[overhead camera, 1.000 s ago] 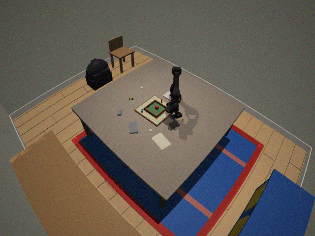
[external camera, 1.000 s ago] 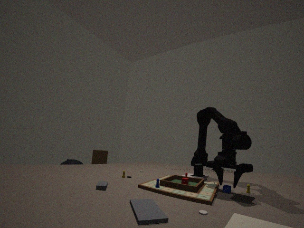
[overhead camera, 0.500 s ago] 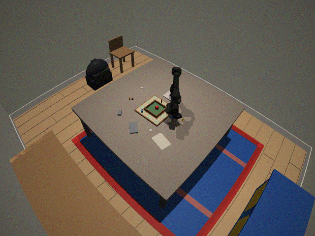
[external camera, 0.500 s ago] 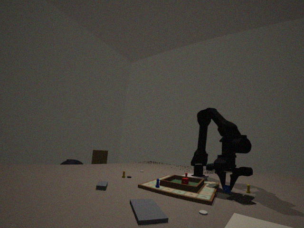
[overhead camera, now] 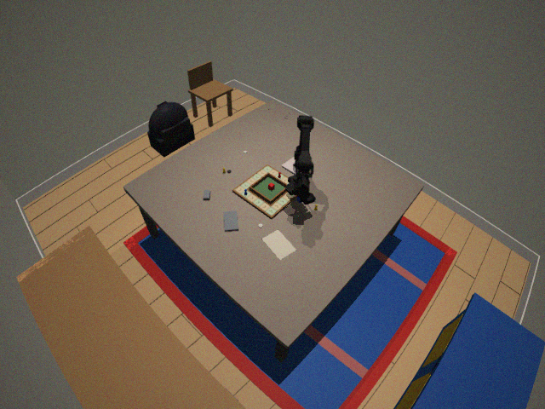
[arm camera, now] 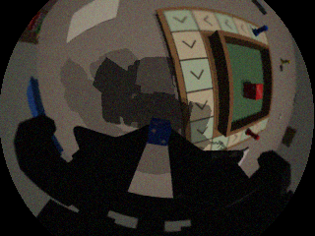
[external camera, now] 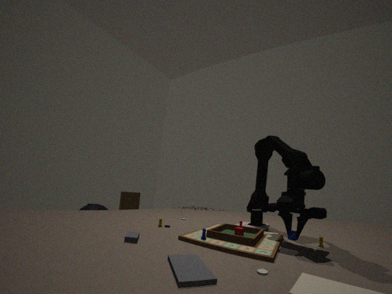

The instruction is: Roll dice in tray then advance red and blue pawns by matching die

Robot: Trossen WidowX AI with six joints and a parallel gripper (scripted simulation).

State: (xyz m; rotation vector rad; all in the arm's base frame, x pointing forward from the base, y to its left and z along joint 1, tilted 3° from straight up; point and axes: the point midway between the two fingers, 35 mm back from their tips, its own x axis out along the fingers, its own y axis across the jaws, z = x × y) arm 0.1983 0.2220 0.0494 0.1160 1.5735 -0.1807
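My gripper [external camera: 293, 233] [arm camera: 159, 134] points down at the table just off the board's corner and is shut on the blue die [external camera: 293, 235] [arm camera: 159, 130], which rests on or just above the table top. The red die [overhead camera: 271, 186] [external camera: 239, 231] [arm camera: 254, 90] lies in the green tray [overhead camera: 258, 194] [external camera: 234, 237] [arm camera: 216, 79] at the middle of the board [overhead camera: 264, 207] [external camera: 263, 251] [arm camera: 191, 73]. The blue pawn [overhead camera: 244, 192] [external camera: 203, 234] [arm camera: 260, 29] and the red pawn [overhead camera: 278, 175] [external camera: 241, 223] [arm camera: 252, 134] stand on the board's track.
A yellow pawn [overhead camera: 315, 206] [external camera: 320, 241] stands close beside the gripper; another yellow pawn [external camera: 160, 222] stands far off. Two grey blocks [overhead camera: 230, 220] [overhead camera: 206, 194], a white disc [overhead camera: 261, 226] and a white sheet [overhead camera: 278, 244] lie on the table. A chair [overhead camera: 209, 89] and a backpack [overhead camera: 169, 127] are beyond it.
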